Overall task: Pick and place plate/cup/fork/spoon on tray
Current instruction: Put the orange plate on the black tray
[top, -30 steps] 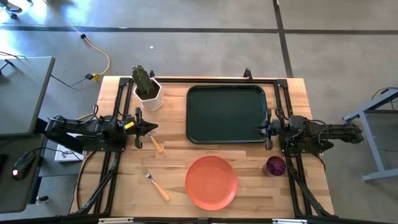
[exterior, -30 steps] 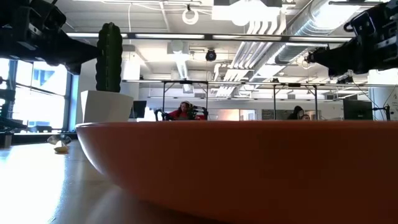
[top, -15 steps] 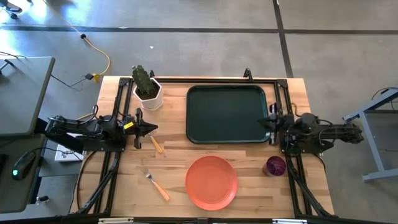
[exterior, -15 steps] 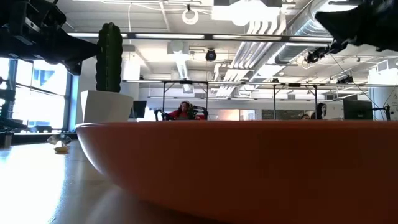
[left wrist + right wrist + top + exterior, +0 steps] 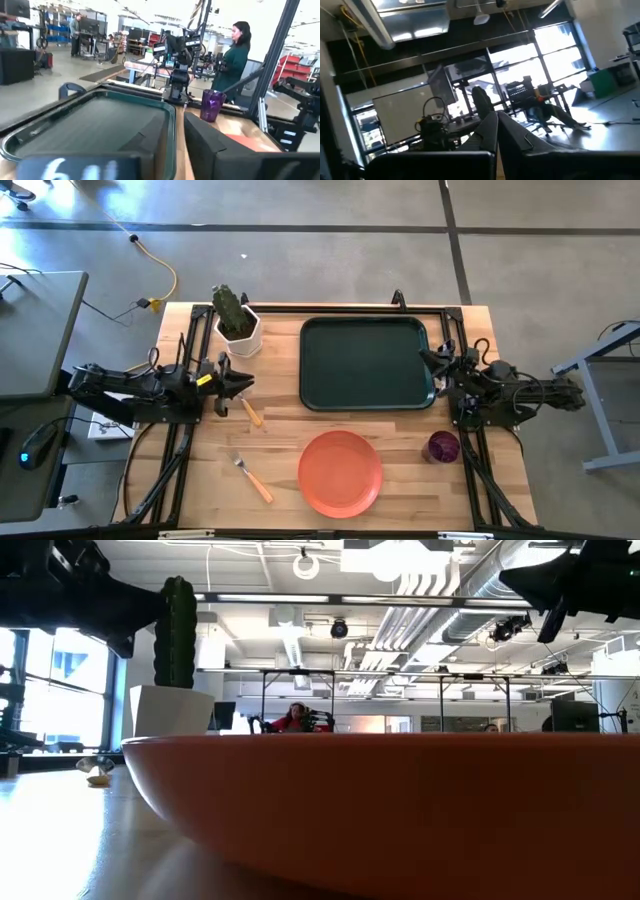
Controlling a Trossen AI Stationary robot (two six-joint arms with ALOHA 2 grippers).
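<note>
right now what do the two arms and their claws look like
Both arms are dark, nearly black, built of jointed segments with black cables looped along them. The left claw has two dark tapered fingers and a small yellow marking just behind it on the wrist. The right claw looks the same but shows no yellow mark. In the left wrist view a blurred white label sits near its own fingers.

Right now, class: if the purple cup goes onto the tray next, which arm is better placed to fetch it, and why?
Probably the right. Its gripper sits at the tray's right edge, with the cup just below it; the left gripper waits across the table near the spoon.
</note>
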